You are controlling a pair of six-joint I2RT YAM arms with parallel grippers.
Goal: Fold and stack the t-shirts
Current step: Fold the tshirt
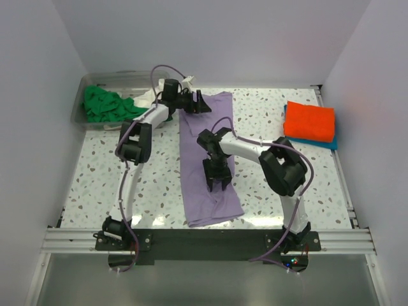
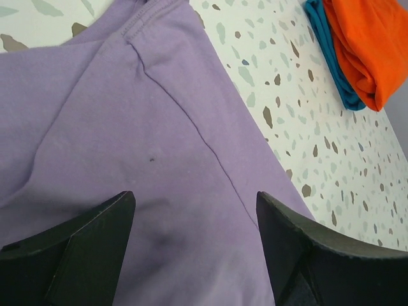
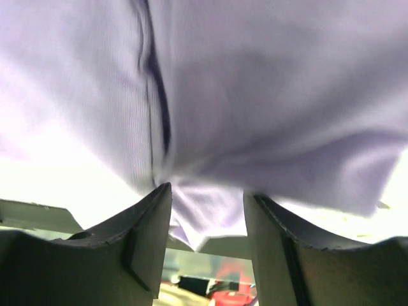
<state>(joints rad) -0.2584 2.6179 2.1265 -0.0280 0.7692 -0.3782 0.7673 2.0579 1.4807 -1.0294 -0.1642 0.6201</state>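
Lavender t-shirt (image 1: 191, 166) lies as a long strip, axis near-to-far, under both tools. Left gripper (image 1: 199, 102) is spread over the far end. Right gripper (image 1: 217, 182) is spread too, w/ a ridge of cloth betw. its jaws and the hem just past its tips, twd the bases. R arm is nearer the hem for an end-to-end fold.

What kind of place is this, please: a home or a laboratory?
Most likely a laboratory robot cell, not a home: plain white walls enclose a speckled table, and the left arm and right arm are bolted to an aluminium rail at its near edge.
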